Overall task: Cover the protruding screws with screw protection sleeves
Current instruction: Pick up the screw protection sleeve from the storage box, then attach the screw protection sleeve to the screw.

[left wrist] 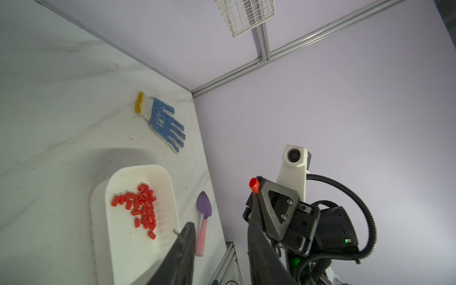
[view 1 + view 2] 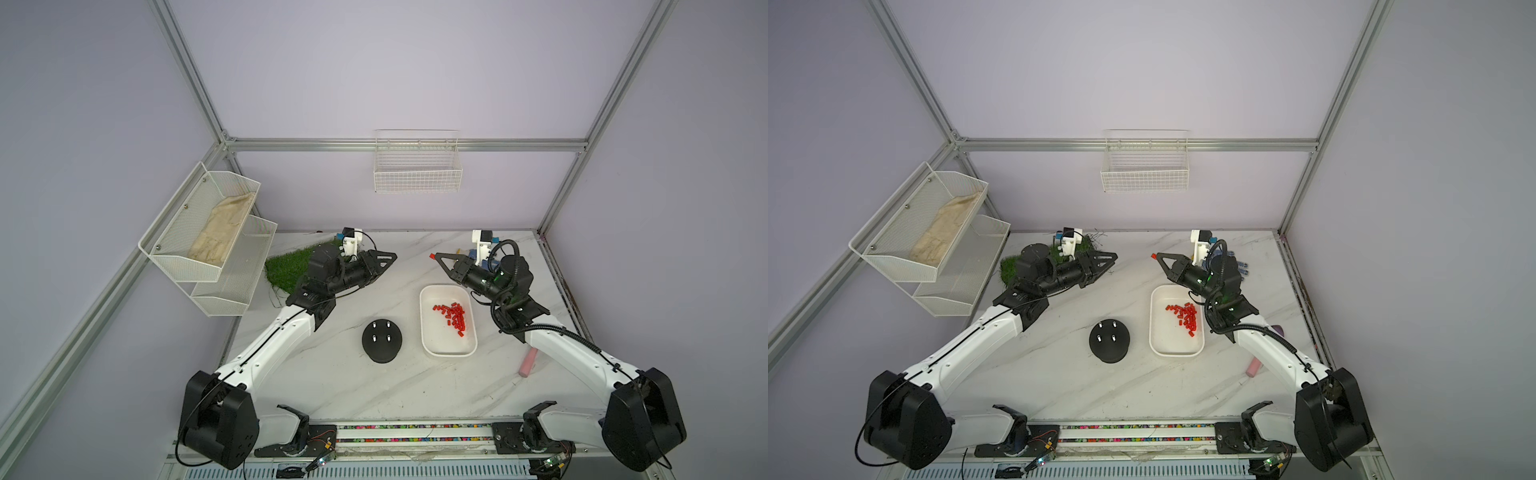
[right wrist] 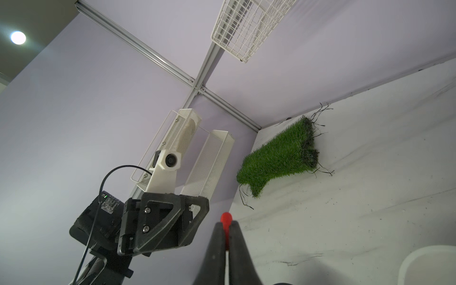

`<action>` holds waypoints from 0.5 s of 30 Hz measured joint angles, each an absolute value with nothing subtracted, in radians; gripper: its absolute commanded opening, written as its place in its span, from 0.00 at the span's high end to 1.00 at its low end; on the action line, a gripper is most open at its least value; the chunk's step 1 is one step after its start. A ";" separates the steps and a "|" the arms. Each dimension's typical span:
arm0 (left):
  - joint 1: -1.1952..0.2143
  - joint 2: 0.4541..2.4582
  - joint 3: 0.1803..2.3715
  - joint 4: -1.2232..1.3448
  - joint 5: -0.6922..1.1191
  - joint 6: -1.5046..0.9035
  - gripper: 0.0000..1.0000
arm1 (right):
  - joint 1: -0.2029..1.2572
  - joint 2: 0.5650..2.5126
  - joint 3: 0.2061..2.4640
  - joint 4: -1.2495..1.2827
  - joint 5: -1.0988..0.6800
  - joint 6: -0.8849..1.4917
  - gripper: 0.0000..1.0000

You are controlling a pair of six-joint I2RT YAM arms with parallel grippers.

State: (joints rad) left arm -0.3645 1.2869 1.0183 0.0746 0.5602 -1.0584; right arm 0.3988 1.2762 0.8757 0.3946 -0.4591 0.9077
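A black dome base (image 2: pixel 382 349) stands mid-table with the protruding screws (image 2: pixel 375 338) bare on top; it also shows in a top view (image 2: pixel 1109 349). Many red screw protection sleeves (image 2: pixel 455 318) (image 1: pixel 143 207) lie in a white tray (image 2: pixel 428 340). My right gripper (image 2: pixel 436 257) (image 3: pixel 226 225) hangs high over the back of the table, shut on one red sleeve (image 3: pixel 226 218) (image 1: pixel 254 185) that sticks out past its tips. My left gripper (image 2: pixel 392 255) (image 1: pixel 220 224) faces it from the left, a gap away, open and holding nothing.
A green turf patch (image 2: pixel 286 270) (image 3: pixel 278 158) lies at the back left. A blue-dotted glove (image 1: pixel 164 123) and a purple-and-pink scoop (image 1: pixel 203 222) lie by the right edge. A wire basket (image 2: pixel 417 166) and mesh shelves (image 2: pixel 199 232) hang on the walls.
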 measured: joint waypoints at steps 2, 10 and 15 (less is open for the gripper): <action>-0.353 1.247 1.010 -0.018 0.529 -1.008 0.62 | 0.399 1.279 0.908 0.325 -0.477 0.874 0.91; -0.332 1.167 0.949 -0.312 0.398 -0.881 0.62 | 0.399 1.336 1.035 0.049 -0.535 0.747 0.91; -0.325 1.120 0.916 -0.431 0.331 -0.842 0.62 | 0.418 1.388 1.111 -0.112 -0.548 0.681 0.91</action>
State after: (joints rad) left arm -0.3248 1.1202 0.9157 -0.4313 0.3305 -0.8421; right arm 0.4183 1.3876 1.1110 -0.1116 -0.5480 0.6807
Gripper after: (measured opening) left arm 0.384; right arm 0.090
